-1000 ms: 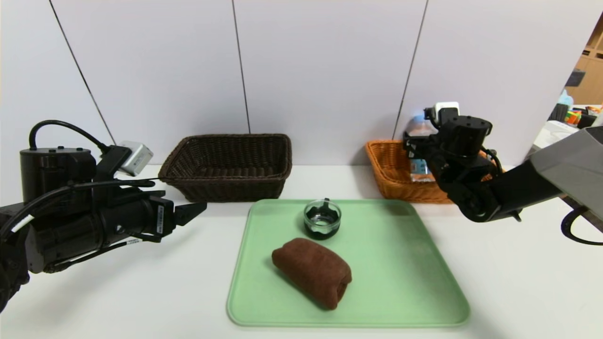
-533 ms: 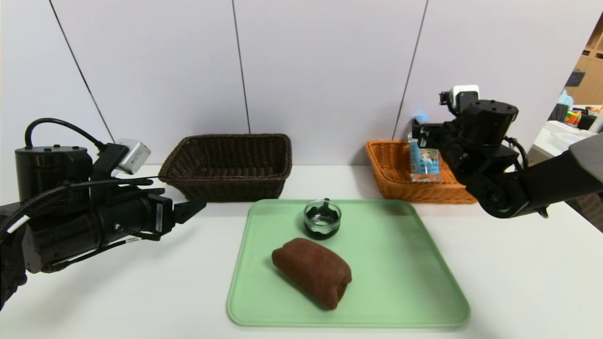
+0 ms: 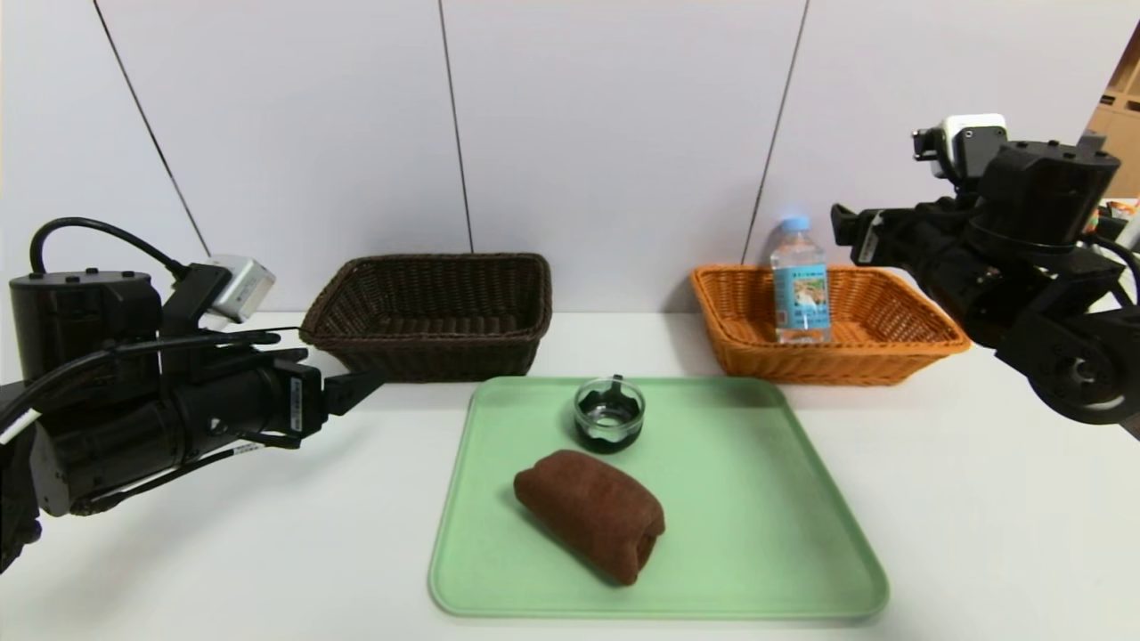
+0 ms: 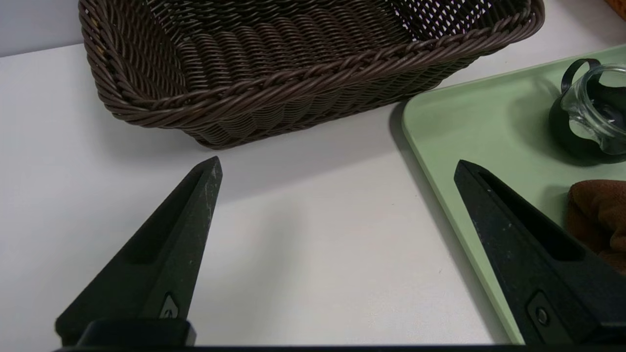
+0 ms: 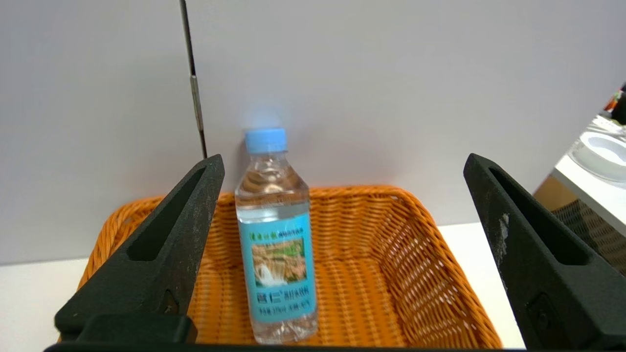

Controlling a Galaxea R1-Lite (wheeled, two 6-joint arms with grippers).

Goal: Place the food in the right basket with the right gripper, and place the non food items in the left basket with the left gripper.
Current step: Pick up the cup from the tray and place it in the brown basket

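Just ahead of the right hand (image 5: 342, 166), which is spread wide and empty, the water bottle (image 3: 800, 280) stands upright in the orange basket (image 3: 891, 356). Left hand (image 4: 337, 166) hangs released over the desk (image 3: 980, 499), with the brown basket (image 4: 293, 73) in front and the green tray (image 3: 784, 534) beside it. I'd guess the rolled brown towel (image 3: 592, 512) or glass jar (image 3: 609, 414) comes next, so approach low and grab the towel across its middle.

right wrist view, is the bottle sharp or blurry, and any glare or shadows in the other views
Right wrist view: the bottle is slightly soft, its label text unreadable, with a pale glow on the wall above its cap. Left wrist view: the brown basket is crisp and casts a soft shadow on the table; the glass shows highlights. Head view: the wall seams lean outward, the towel throws a faint shadow on the tray.
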